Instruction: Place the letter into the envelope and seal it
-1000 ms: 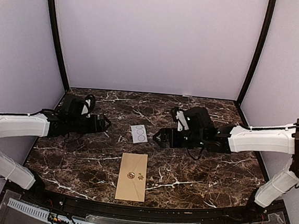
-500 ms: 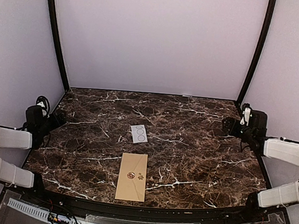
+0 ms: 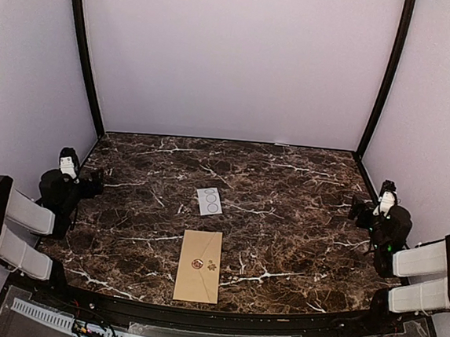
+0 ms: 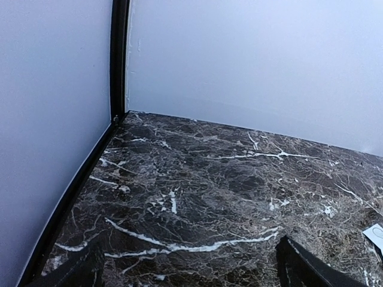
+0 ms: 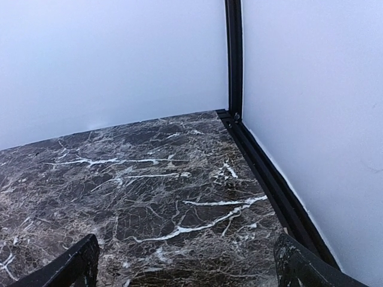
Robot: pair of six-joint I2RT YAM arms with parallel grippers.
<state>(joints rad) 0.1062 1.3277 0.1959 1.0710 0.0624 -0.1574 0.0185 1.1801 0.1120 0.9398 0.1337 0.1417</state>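
The tan envelope point(image 3: 198, 265) lies flat at the front middle of the marble table point(image 3: 283, 221), long side running front to back. Its flap is down, with a round dark red seal point(image 3: 197, 264) and a small gold mark beside it. The letter is not in view. My left gripper point(image 3: 91, 180) sits pulled back at the table's left edge, far from the envelope. In the left wrist view it point(image 4: 191, 276) is open over bare marble. My right gripper point(image 3: 358, 208) is back at the right edge. In the right wrist view it point(image 5: 185, 274) is open and holds nothing.
A small white sticker card with circles point(image 3: 209, 200) lies behind the envelope; its corner point(image 4: 376, 234) shows in the left wrist view. Pale walls with black corner posts point(image 3: 84, 54) close in the table on three sides.
Both arms have drawn back from the middle of the table to its left and right edges. The left jaws have spread a little wider. Envelope and sticker card have not moved.
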